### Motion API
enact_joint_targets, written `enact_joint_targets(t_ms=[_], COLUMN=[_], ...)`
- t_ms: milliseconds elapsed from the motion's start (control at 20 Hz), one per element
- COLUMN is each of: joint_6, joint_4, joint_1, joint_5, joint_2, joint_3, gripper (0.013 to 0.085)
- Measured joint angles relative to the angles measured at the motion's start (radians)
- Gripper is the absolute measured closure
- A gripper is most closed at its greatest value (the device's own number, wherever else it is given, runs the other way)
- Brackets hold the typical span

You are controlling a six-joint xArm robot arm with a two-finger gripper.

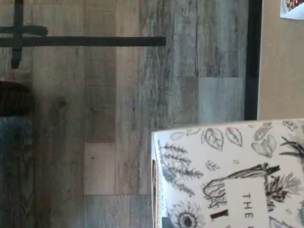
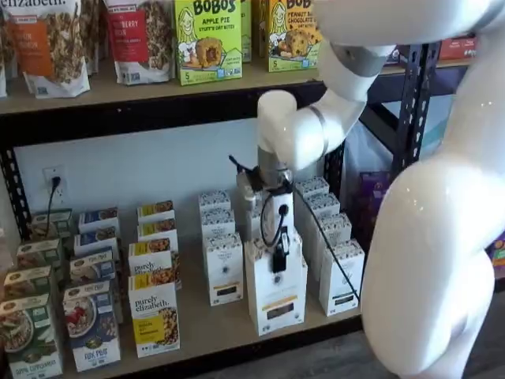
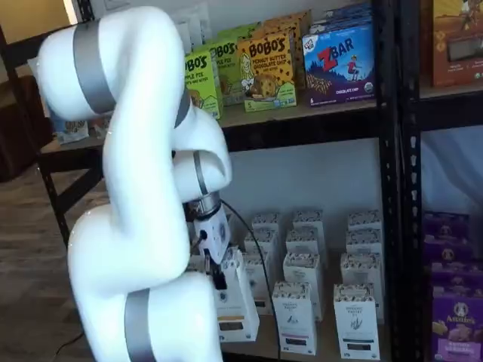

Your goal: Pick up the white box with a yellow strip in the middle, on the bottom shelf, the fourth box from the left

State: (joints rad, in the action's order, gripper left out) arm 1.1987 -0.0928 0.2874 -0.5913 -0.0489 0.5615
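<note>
A: Nearest the lens in a shelf view is the arm [image 2: 442, 260]. Gripper [image 2: 279, 264] has its jaws closed on the white box [image 2: 276, 296], gripped at the top, with the black fingers lying down its front face. The box appears drawn forward of its row, at or just over the front rail of the bottom shelf [image 2: 197, 328]; whether it is lifted clear of the board I cannot tell.

B: Risks?

A: Judged only: the grip is high on a tall carton, so it could swing or slip out. Left of the jaws, a same-pattern box [image 2: 224, 268] stands near; to the right, another [image 2: 341, 278]. A sideways drift could topple either.

B: Legible print?

A: Left to right: "purely elizabeth" [image 2: 154, 316] on the box well left of the jaws; above them, "BOBO'S Apple Pie" [image 2: 207, 39]. In the wrist view the held box's top reads "THE". In the other shelf view, "ZBAR" [image 3: 339, 56].
</note>
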Motion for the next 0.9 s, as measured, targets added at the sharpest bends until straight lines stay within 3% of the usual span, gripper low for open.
enact_joint_targets(t_ms=[400,900], joint_6=[0.061,0.032], joint_4=[0.078,0.079], joint_1=[0.003,0.032], joint_5=[-0.084,-0.174], joint_2=[-0.128,-0.232], joint_3=[-0.024,-0.031], gripper=[0.057,0.057])
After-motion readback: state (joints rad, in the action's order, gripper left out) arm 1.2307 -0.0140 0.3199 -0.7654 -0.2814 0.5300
